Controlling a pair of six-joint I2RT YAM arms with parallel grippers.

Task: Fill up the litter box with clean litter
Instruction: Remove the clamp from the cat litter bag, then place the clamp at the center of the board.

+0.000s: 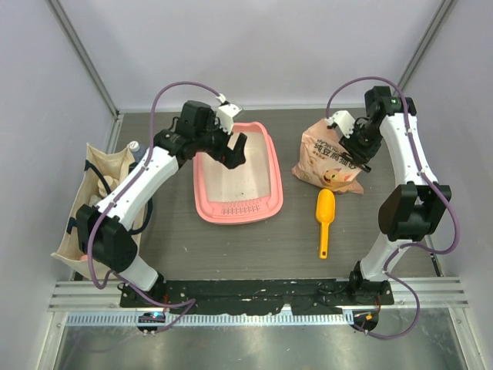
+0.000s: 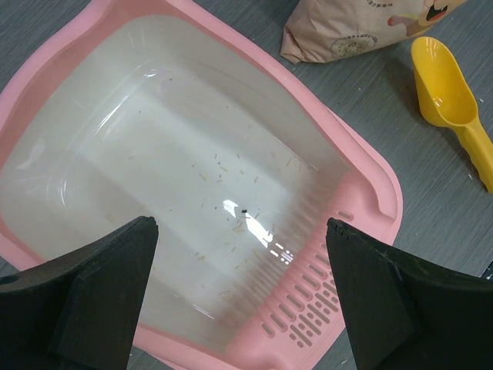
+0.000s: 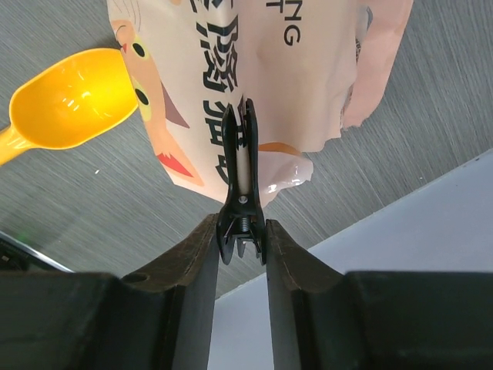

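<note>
Left fingers (image 2: 92, 301) stand spread wide with nothing between them, hovering over the pink litter box (image 1: 250, 181), which lies on the bench (image 1: 231, 247) left of centre in the overhead view, its slotted end toward the bottom of the frame. Right fingers (image 3: 185, 293) are pinched onto a black clip (image 3: 240, 193) clamped on an edge of the peach bag (image 1: 323, 158) in the upper right of that view. A yellow scoop (image 1: 325, 220) lies just below the bag, untouched. Filling has evidently not begun: the box's pale floor shows only a few stray grains of litter (image 2: 219, 166), and no pile of it is visible anywhere. By my reading, the bag must first be unclipped and opened, then its contents poured or scooped into the box. A cloth tote (image 1: 92, 200) sits at the left edge.
</note>
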